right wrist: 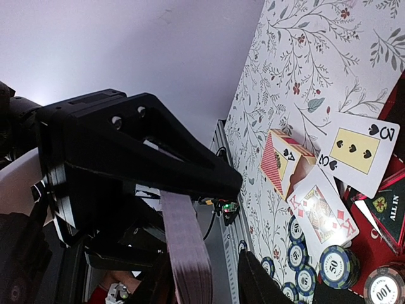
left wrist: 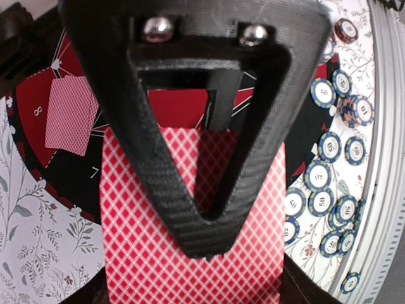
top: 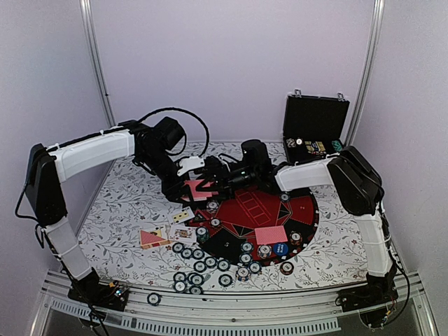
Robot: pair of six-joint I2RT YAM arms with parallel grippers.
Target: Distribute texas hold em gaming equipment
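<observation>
**Deck held over the mat's left rim**

The deck of cards (right wrist: 185, 253) sits clamped in the left tool (top: 215, 176), above the left rim of the mat (top: 302, 210). The right tool (top: 190, 184) lies over the top red-backed card (left wrist: 139, 253); whether it grips I cannot tell. Below, face-up cards (top: 183, 215) and chips (top: 199, 266) crowd the counter (top: 126, 210).

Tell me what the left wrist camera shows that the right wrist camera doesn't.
Only the left wrist view shows a red-backed card filling the foreground, back up, and a lone face-down card lying on the red-and-black mat. Only the right wrist view shows face-up cards, the three of spades and the king of diamonds, plus a card stack seen edge-on and the wall. Both show blue-white 50 chips on the floral cloth.
</observation>
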